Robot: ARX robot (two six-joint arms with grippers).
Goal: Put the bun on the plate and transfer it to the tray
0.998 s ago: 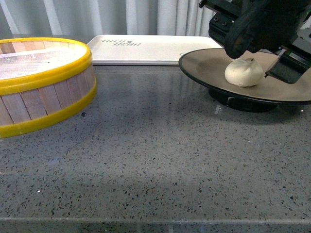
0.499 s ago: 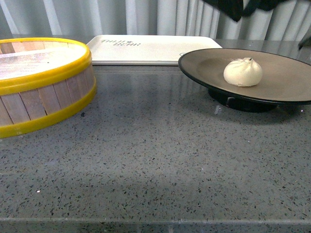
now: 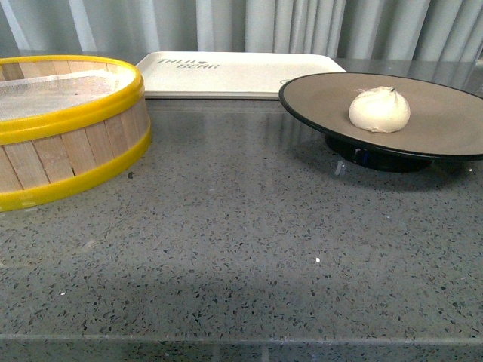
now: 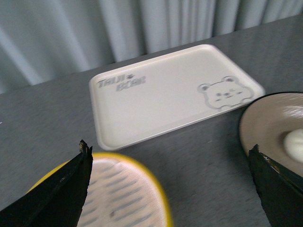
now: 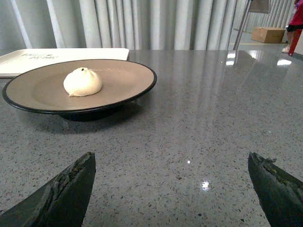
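Observation:
The white pleated bun (image 3: 379, 110) sits on the tan plate (image 3: 453, 128) with its black rim, on the table at the right. The cream tray (image 3: 249, 75) with grey lettering lies behind, empty. Neither gripper shows in the front view. My left gripper (image 4: 170, 151) is open, high above the table between the steamer and the plate (image 4: 265, 127); the tray (image 4: 165, 94) and the bun (image 4: 294, 144) show there too. My right gripper (image 5: 173, 158) is open over bare table, apart from the plate (image 5: 42, 92) and the bun (image 5: 82, 82).
A yellow-rimmed wooden steamer basket (image 3: 68, 139) stands at the left, also under my left gripper (image 4: 118, 198). The grey speckled table (image 3: 249, 249) stretches in front. Grey curtains hang behind. The tray's corner shows in the right wrist view (image 5: 57, 57).
The right arm, which hung over the plate and bun a second ago, has gone up and out of the front view. The bun stays on the plate.

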